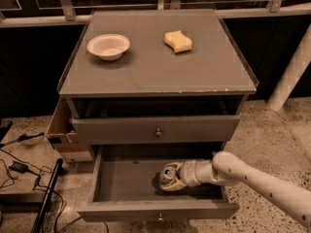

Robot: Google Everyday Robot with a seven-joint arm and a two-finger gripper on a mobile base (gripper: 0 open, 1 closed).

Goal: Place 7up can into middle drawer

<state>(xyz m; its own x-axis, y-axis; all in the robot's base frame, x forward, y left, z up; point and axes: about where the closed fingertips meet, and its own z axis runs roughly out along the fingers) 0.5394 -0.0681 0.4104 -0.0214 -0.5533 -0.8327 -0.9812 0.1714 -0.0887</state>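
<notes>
Pinches the upright 7up can (168, 173) with the end effector (166, 179), low inside the pulled-out middle drawer (124, 182), right of centre. Reaches in from the right. Up on the surface (155, 69): white bowl (108, 46) left, yellow sponge (178, 41) right.

Can (168, 173): small silvery cylinder, round pull-tab top showing, roughly upright. Stands inside drawer (127, 179), on the floor right of centre, nearer the front wall than the back. Sits right at the tip of gripper (170, 181), itself inside the drawer, entering from the right. Drawer: wide, shallow, grey, low-sided, flat-floored. Pulled well out, open to above. Carries a small round metal knob centred on its front.
</notes>
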